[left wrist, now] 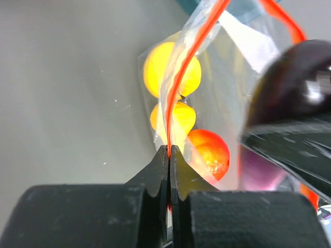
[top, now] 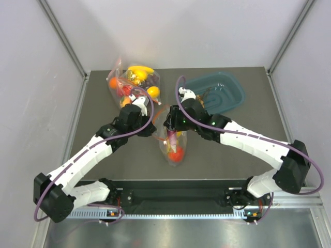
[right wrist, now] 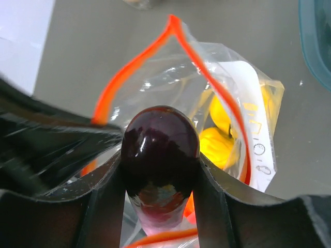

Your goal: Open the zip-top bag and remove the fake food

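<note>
The zip-top bag (top: 175, 147) is lying near the middle of the tabletop (top: 134, 165), with its mouth toward the far edge. The left gripper (left wrist: 169, 150) is pinching its red-orange zip strip (left wrist: 192, 54), and the right gripper (right wrist: 160, 175) is squeezing the purple eggplant (right wrist: 160, 147) at the open mouth. I think the glossy eggplant may be slipping free, or the thin strip escaping, so that the bag is rising too.

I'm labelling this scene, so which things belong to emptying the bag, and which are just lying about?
Job: zip-top bag; eggplant in the right gripper; tomato; yellow fruits; left gripper pinching the bag's edge.
Lying about: second bag of fruit; teal tray.
</note>
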{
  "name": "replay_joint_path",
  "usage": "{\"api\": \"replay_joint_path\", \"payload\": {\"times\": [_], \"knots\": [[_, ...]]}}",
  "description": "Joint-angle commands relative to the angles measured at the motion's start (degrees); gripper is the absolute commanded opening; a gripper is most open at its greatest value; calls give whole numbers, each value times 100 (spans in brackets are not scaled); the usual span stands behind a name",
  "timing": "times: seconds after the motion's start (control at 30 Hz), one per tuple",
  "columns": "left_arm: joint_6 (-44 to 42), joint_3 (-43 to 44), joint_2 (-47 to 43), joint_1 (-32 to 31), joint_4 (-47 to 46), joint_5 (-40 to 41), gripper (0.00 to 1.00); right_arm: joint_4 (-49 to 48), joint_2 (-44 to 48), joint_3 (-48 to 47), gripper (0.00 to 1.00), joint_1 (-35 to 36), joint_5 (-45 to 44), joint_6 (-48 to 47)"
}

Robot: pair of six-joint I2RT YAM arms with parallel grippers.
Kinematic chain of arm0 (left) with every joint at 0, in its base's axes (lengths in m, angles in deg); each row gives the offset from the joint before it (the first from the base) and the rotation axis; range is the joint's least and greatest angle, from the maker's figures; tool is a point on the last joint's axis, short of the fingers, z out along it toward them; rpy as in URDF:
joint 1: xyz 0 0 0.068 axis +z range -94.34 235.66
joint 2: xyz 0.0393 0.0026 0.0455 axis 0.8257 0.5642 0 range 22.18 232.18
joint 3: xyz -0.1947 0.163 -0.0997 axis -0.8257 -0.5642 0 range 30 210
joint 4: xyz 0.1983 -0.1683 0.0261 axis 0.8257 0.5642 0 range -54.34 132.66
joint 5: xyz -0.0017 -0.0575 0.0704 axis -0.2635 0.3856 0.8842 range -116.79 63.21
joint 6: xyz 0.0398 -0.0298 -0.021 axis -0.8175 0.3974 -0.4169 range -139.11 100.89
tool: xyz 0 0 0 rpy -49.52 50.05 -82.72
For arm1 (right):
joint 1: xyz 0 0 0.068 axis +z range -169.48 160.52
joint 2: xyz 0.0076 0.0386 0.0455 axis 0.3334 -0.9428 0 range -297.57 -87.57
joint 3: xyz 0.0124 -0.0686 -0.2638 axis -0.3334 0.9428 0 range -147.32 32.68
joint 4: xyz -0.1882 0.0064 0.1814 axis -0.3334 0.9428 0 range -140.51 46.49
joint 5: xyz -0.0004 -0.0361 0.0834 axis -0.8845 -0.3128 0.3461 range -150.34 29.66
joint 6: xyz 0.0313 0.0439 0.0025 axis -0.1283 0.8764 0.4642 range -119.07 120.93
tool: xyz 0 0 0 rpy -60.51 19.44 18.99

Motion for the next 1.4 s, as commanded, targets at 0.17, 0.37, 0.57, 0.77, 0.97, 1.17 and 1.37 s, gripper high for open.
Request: {"api": "replay_joint_path", "payload": {"times": [0.17, 0.37, 0.57, 0.77, 0.97, 1.17, 1.37], "knots": [[27, 36, -44, 36, -242, -299, 0, -574, 775, -139, 28, 126, -568, -106], [-78, 27, -9, 36, -339, -536, 0, -829, 705, -244, 28, 117, -885, -141], [-87, 1, -18, 36, -339, -598, 0, -1093, 748, -464, 29, 108, -1298, -203], [-87, -34, 43, 36, -374, -668, 0, -1181, 906, -710, 28, -155, -1298, -185], [-131, -26, 43, 27, -400, -686, 0, -1085, 1117, -666, 28, -770, -1193, -168], [-149, -34, 43, 27, -392, -712, 0, -926, 1302, -482, 28, -2042, -886, -361], [-201, -17, 96, 36, -383, -738, 0, -987, 1110, -324, 28, -3150, -552, -668]]}}
